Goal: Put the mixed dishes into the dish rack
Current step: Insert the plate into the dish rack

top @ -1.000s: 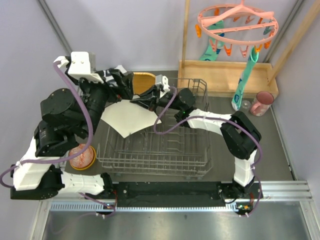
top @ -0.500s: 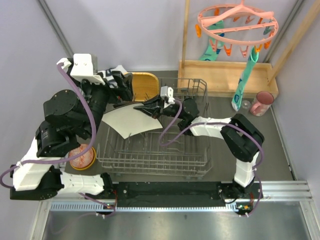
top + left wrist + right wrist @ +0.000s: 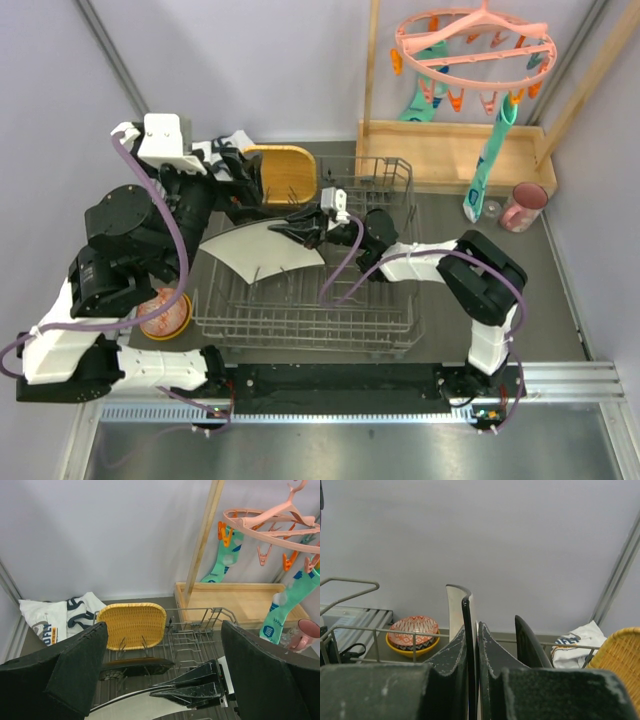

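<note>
While the right gripper (image 3: pixel 300 226) pinches the right rim of the pale plate (image 3: pixel 258 246) between narrow, closed fingers, that plate hangs tilted over the left part of the dish rack (image 3: pixel 310 305), its low edge down among the prongs; whether it is seated in a slot I cannot tell. From the right wrist view the plate stands thin and upright between the pads. The left gripper (image 3: pixel 240 172) hovers at the far left corner of the rack with its fingers spread wide and nothing between them.

By my reading the loading is somewhere near halfway. The yellow wooden plate (image 3: pixel 285 172) stands upright at the far left end of the rack, and the black floral plate (image 3: pixel 529 641) leans in a slot just beside it. Left to do: the orange bowl (image 3: pixel 165 314), which sits on the table just left of the rack with a patterned bowl (image 3: pixel 413 626) seemingly nested in it, and the pink cup (image 3: pixel 526 206) and small clear glass (image 3: pixel 490 208), side by side at the far right
</note>
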`<state>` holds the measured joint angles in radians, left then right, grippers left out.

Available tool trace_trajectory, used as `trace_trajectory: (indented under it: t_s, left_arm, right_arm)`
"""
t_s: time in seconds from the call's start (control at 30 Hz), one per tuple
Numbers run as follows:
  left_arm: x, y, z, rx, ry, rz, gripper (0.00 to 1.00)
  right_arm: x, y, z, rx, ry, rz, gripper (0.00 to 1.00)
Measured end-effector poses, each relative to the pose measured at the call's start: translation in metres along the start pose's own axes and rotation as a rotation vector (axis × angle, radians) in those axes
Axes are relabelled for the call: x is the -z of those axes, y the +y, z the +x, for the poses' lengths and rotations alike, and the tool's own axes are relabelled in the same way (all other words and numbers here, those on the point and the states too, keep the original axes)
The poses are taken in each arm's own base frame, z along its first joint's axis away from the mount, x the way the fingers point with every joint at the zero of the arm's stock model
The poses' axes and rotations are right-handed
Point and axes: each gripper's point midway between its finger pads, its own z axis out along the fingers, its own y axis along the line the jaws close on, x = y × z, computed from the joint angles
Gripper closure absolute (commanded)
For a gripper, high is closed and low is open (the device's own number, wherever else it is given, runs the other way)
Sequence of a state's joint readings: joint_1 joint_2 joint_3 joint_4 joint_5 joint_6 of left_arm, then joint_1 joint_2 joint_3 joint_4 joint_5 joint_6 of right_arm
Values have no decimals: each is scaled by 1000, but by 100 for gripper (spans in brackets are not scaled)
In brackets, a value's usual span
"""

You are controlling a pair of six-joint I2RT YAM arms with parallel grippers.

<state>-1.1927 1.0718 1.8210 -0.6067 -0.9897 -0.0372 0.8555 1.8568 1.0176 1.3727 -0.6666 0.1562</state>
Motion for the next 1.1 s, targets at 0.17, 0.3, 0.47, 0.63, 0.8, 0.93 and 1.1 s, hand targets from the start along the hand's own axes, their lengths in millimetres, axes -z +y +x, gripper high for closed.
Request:
trace_trajectory:
  t_s: [0.17, 0.3, 0.47, 0.63, 0.8, 0.93, 1.1]
  left_arm:
    - [2, 3, -2, 16, -5, 0, 1]
    - [2, 3, 0, 20, -2, 0, 1]
    - [3, 2, 2, 33, 1, 5, 1]
    - [6, 6, 0, 58, -4, 6, 1]
    - [9, 9, -2, 83, -5, 10, 1]
    - [12, 12, -1, 91, -1, 13, 1]
    - [13, 12, 1, 87, 8, 15, 1]
  right_arm:
    - [6, 1, 6, -15, 3, 18, 100]
    - [10, 4, 9, -24, 3, 22, 84]
    - [19, 20, 21, -107, 39, -18, 79]
    - [22, 29, 26, -132, 56, -45, 78]
    - [25, 37, 28, -136, 65, -78, 77]
    - [28, 42, 29, -136, 68, -96, 73]
    - [34, 50, 32, -166, 84, -117, 62]
